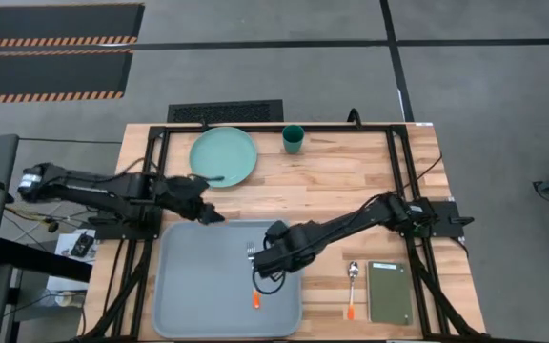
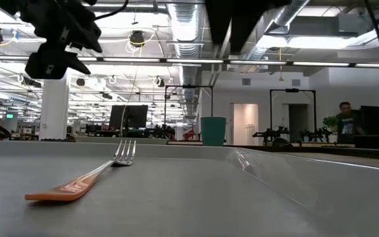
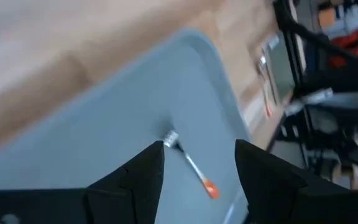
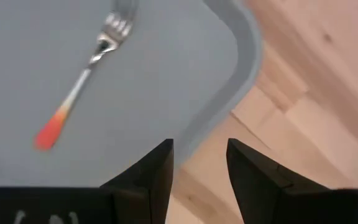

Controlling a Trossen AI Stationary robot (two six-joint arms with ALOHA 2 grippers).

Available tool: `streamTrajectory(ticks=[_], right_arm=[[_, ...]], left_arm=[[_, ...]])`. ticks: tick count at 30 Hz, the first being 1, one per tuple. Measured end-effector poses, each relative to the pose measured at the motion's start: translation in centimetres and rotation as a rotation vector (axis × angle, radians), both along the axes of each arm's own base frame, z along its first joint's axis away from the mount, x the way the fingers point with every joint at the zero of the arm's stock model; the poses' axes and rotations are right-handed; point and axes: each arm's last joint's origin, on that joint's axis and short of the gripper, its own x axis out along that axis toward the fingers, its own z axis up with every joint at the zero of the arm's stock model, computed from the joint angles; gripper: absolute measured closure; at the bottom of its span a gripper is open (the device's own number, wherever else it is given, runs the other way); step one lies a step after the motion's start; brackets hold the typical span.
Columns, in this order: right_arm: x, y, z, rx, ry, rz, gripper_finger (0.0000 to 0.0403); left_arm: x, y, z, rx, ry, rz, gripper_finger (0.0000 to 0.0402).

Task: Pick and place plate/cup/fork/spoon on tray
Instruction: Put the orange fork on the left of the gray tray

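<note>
From above, a wooden table point(image 1: 332, 181) is seen with the tray point(image 1: 193, 295) at its near left corner. The fork point(image 1: 254, 278) lies on the tray near its right rim, partly hidden under the right gripper point(image 1: 273, 259), which hangs high above it. The left gripper point(image 1: 208, 213) is held over the tray's far edge. The plate point(image 1: 223, 155) and the cup point(image 1: 294, 139) sit at the table's far edge; the spoon point(image 1: 351, 286) lies right of the tray, beside a dark green pad point(image 1: 390, 292).

At table height, the fork point(image 2: 87, 176) lies flat on the tray point(image 2: 255, 197), the cup point(image 2: 213, 130) beyond, and a person point(image 2: 346, 120) far off in the room.

In the left wrist view, the fingers point(image 3: 132, 180) are apart, with the fork point(image 3: 191, 165) between them, farther off.

In the right wrist view, the fingers point(image 4: 151, 177) are apart and empty above the tray's rim point(image 4: 229, 106); the fork point(image 4: 82, 78) lies well clear.
</note>
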Motion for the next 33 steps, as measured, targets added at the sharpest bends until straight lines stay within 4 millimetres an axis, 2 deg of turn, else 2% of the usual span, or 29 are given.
streamTrajectory(ticks=[3, 6, 9, 12, 16, 19, 23, 28, 33], right_arm=[[-1.8, -0.1, 3.5, -0.019, -0.099, 0.018, 0.0230], [-3.8, -0.2, 6.5, -0.041, -0.192, 0.029, 0.0230], [-6.3, 0.2, 9.5, -0.046, -0.282, 0.059, 0.0230], [-8.9, 1.0, 12.0, -0.045, -0.371, 0.077, 0.0230], [-12.1, 2.3, 14.2, -0.033, -0.473, 0.074, 0.0230], [-14.0, 3.3, 15.2, -0.030, -0.543, 0.053, 0.0230], [-15.4, 4.6, 15.6, -0.033, -0.602, 0.029, 0.0230], [-15.7, 5.3, 15.4, -0.027, -0.609, 0.026, 0.0230], [-15.1, 5.6, 14.8, -0.036, -0.595, 0.016, 0.0230]], left_arm=[[1.9, -1.6, -0.9, 0.018, -0.018, -0.014, 0.0219], [3.5, -2.0, -2.1, 0.063, -0.013, 0.027, 0.0219], [5.0, -2.3, -3.4, 0.082, -0.012, -0.001, 0.0219], [6.2, -2.9, -4.9, 0.121, 0.010, -0.077, 0.0219], [6.8, -3.4, -7.0, 0.211, 0.076, -0.137, 0.0219], [7.2, -3.8, -8.0, 0.234, 0.099, -0.157, 0.0219], [7.8, -4.4, -8.7, 0.238, 0.073, -0.202, 0.0219], [8.1, -4.6, -10.0, 0.239, 0.116, -0.219, 0.0219], [8.4, -4.8, -10.9, 0.222, 0.130, -0.240, 0.0219]])
